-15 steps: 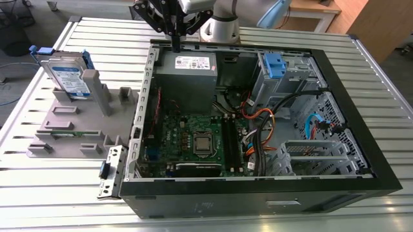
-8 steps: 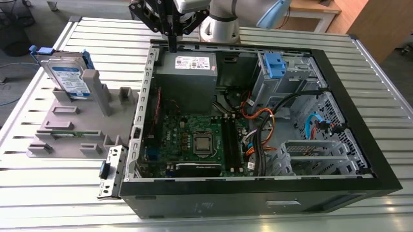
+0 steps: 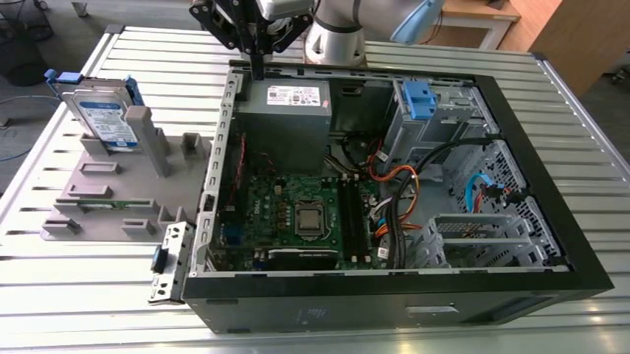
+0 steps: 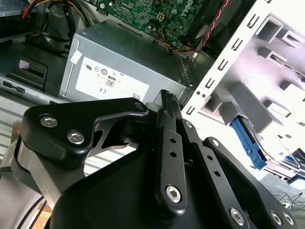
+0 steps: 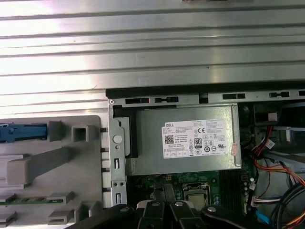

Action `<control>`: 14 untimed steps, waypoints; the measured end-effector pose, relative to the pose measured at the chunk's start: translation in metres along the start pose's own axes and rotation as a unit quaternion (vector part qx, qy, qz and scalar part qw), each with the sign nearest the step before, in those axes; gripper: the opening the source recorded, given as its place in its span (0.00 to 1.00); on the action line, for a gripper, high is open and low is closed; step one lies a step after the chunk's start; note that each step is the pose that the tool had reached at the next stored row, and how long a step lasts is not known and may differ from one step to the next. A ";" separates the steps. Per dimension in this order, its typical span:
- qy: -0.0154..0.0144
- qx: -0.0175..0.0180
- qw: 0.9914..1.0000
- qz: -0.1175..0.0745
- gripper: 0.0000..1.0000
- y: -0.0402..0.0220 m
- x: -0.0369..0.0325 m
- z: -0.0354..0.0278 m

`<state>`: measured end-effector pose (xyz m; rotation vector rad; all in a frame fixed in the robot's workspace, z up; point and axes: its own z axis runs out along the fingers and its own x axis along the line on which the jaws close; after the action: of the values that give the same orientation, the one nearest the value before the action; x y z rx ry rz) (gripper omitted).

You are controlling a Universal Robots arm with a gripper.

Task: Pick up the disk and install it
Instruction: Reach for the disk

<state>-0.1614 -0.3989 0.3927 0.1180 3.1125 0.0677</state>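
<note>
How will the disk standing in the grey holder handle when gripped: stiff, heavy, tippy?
Likely rigid: the disk looks like a metal slab in a blue frame. Probably dense for its size. It stands on edge in the grey holder, so a sideways push might tip it.

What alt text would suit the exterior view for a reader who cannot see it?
The black robot gripper, shut and empty, hangs over an edge of an open black computer case, above its grey metal box. The silver-grey hard drive with blue carrier frame stands upright in a grey plastic fixture at the exterior view's left.
</note>
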 end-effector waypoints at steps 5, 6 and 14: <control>0.000 0.000 1.000 0.000 0.11 -0.0005 0.0070 -0.0001; 0.000 0.000 1.000 0.000 0.11 -0.0006 0.0083 -0.0001; 0.000 0.000 1.000 0.000 0.11 -0.0015 0.0203 -0.0002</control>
<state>-0.1818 -0.3989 0.3924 0.1179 3.1125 0.0676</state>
